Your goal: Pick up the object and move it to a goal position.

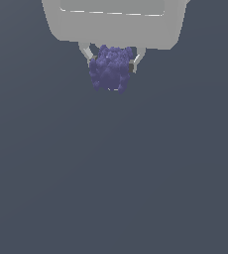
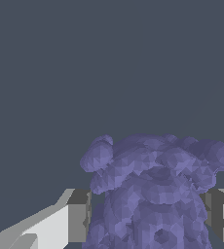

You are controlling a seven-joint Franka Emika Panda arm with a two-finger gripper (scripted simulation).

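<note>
The object is a small dark purple-blue lumpy cluster with a bumpy surface. It hangs between the two pale fingers of my gripper, under the wide white hand near the top of the exterior view. One finger presses on each side of it, and its lower half sticks out below the fingertips. In the wrist view the object fills the space between the two grey pads, which sit tight against its sides. The gripper is shut on it.
Only a plain dark grey-blue surface shows around and below the gripper in both views. No other thing or marker is visible.
</note>
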